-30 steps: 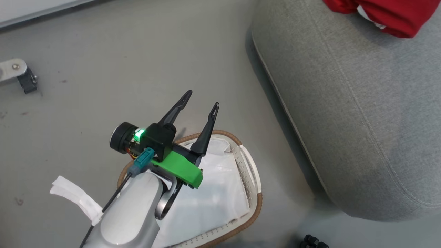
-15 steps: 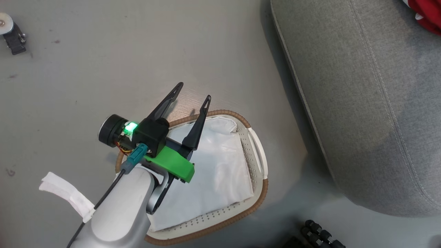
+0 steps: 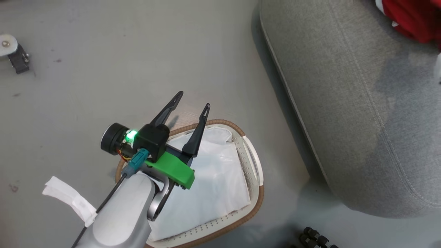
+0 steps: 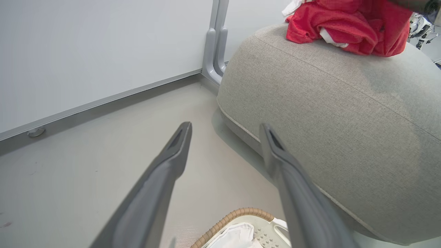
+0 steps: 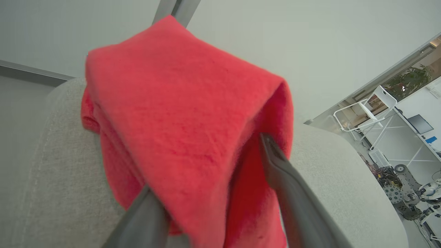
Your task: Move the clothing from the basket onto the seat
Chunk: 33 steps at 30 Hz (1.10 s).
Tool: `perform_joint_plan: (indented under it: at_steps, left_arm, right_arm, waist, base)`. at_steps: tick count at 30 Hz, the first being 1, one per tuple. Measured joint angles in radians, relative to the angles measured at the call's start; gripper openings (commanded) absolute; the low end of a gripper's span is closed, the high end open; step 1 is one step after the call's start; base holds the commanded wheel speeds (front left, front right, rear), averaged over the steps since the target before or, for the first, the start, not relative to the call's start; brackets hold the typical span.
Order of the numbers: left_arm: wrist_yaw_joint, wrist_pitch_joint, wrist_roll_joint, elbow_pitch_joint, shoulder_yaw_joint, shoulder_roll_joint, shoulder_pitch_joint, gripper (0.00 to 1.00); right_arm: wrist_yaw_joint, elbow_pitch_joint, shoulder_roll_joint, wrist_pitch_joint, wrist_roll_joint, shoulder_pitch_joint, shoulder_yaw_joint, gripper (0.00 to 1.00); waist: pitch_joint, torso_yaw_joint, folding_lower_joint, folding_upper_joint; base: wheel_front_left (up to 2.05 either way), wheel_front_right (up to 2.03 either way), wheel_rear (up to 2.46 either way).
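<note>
Head view: clothing [image 3: 410, 17] cut off at the top-right corner, lying on the seat [image 3: 344, 103]. Left gripper [image 3: 194, 99] spread, empty, over the basket [image 3: 257, 201] rim.
Left wrist view: same gap, red heap well beyond the tips.
Right wrist view: right gripper [image 5: 225, 136] spread wide (one tip buried), cloth draped across it.

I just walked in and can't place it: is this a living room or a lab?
Probably a lab staged like a home. A sofa seat and laundry basket sit on bare grey floor by a white panel wall; beyond are a monitor and seemingly wheeled machinery.
</note>
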Motion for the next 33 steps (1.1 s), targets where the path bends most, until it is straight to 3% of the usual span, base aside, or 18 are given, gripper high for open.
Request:
perform_joint_plan:
  at_steps: [12,19,26,33]
  left_arm:
    - [0.003,-0.006,-0.026,0.024,0.017,-0.021,0.038,1.00]
    - [0.003,-0.007,-0.037,0.012,0.049,-0.043,0.063,1.00]
    - [-0.001,-0.008,-0.044,-0.006,0.113,-0.080,0.102,1.00]
    - [0.008,-0.008,-0.035,-0.035,0.217,-0.105,0.170,1.00]
  right_arm:
    - [0.000,-0.043,0.062,0.000,0.063,0.200,0.077,1.00]
    - [0.000,-0.067,0.060,0.000,0.091,0.234,0.136,1.00]
    - [0.000,-0.100,0.041,0.000,0.119,0.232,0.164,1.00]
    - [0.000,-0.137,0.100,0.000,0.161,0.223,0.171,1.00]
  waist:
    - [-0.114,-0.019,-0.0001,0.0000]
    - [-0.185,-0.014,-0.0001,0.0000]
    - [-0.259,0.026,-0.0002,0.0000]
    - [-0.330,0.100,-0.0002,0.0000]
  base:
    - [0.00,0.00,0.00]
    - [0.00,0.00,0.00]
    - [0.00,0.00,0.00]
    - [0.00,0.00,0.00]
